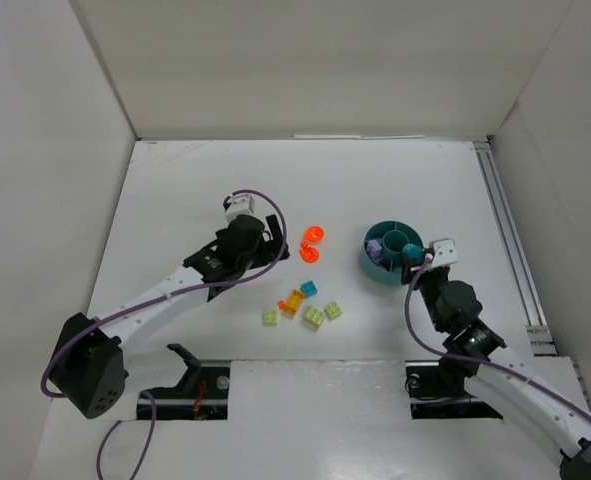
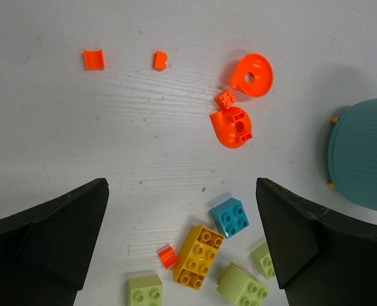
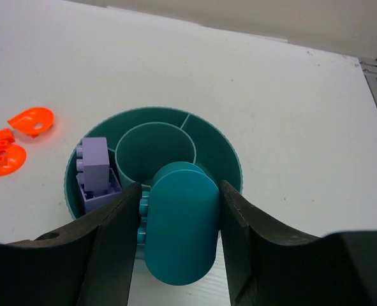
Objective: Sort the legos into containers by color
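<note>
Right gripper is pinching a teal round-topped brick over the near side of the teal dish. A purple brick sits in the dish's left compartment, beside the central tube.

Left gripper is spread wide with nothing between its fingers, arm stretched out beside the loose pile: blue brick, yellow-orange brick, yellow-green bricks and two round orange pieces.

The pile lies left of the dish, apart from it. The desk is bare toward the far wall; a rail runs along its right edge.
</note>
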### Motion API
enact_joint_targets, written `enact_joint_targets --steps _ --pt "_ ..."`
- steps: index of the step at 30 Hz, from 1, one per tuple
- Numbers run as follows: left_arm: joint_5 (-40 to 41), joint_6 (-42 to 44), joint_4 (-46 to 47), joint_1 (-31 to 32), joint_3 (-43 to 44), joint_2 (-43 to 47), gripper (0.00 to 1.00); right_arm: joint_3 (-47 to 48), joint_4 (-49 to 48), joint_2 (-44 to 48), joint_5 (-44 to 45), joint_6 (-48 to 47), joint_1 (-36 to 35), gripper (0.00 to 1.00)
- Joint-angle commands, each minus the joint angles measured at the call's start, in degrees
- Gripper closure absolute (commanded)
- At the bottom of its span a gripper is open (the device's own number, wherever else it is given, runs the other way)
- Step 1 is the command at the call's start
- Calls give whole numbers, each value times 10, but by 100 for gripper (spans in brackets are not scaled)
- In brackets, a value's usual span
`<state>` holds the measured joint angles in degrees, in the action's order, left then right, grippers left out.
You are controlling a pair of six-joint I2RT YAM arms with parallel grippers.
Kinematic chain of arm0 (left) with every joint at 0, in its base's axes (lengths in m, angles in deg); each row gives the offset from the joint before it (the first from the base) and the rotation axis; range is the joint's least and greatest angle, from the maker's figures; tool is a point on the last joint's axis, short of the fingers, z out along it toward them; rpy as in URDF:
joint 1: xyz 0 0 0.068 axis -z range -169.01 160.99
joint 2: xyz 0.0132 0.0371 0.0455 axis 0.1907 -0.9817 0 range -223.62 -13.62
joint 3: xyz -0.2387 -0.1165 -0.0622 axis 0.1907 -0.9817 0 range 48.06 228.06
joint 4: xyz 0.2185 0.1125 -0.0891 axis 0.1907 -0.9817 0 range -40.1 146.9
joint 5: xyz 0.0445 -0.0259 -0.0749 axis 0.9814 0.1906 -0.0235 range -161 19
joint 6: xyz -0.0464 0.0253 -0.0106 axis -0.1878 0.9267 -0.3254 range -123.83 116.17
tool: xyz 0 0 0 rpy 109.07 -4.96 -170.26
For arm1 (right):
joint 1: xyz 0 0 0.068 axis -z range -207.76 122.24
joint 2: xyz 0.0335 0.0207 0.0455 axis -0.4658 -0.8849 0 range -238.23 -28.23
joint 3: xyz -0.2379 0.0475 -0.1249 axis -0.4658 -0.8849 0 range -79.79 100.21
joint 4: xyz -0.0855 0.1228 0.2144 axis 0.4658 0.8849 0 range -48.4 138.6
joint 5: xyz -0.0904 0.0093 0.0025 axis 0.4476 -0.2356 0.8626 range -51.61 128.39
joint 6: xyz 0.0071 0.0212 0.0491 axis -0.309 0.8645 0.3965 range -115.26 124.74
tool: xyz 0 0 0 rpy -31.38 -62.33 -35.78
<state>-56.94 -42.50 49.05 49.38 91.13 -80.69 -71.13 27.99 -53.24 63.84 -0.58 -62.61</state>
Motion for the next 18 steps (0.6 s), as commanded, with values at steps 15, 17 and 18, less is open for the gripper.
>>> enact_joint_targets --steps 15,17,18 --pt "-8 12 21 -2 37 -20 0 -13 -132 -1 14 -37 2 61" --pt "-13 12 21 -2 37 -25 0 -21 -147 -6 14 -37 2 60" --pt "-13 12 21 -2 37 -25 0 -27 -159 -6 14 -37 2 60"
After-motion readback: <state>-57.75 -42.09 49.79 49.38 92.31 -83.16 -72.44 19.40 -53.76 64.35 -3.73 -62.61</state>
